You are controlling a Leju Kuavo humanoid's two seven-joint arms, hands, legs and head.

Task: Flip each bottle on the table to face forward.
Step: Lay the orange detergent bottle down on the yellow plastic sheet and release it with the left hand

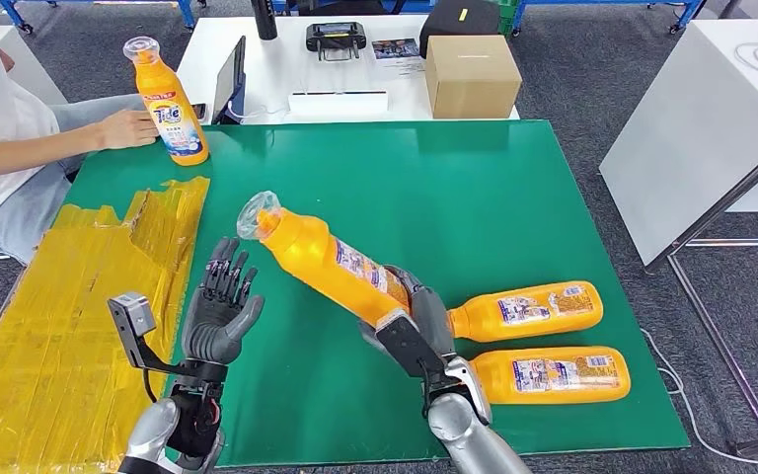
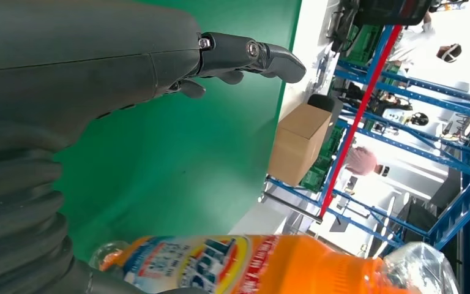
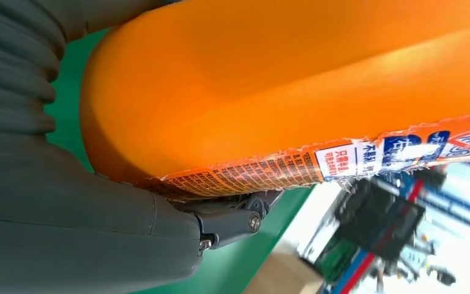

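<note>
Bottle (image 1: 328, 259) of orange detergent was lifted off the green worktop (image 1: 513, 197), tilted with its clear cap up toward the far left, and the right hand (image 1: 416, 318) was wrapped round its base. In the right wrist view the orange body pressed against the palm, the small-print back label lying along the fingers. The left hand (image 1: 222, 308) hovered beside it with fingers spread and nothing in them, palm turned toward the bottle.

By my reading, the step in hand was the turning of this bottle, possibly with a pass to the waiting left hand. The next move would call for rotating it so the front label faces out, then setting it down upright without letting the slick plastic slip.

Two more bottles lay on their sides just right of the right hand, a nearer one (image 1: 551, 374) and a farther one (image 1: 525, 310), back labels up and seemingly not yet done. A fourth bottle (image 1: 167, 102) stood upright at the far left edge, front label showing, with a person's hand (image 1: 126, 128) touching it.
</note>
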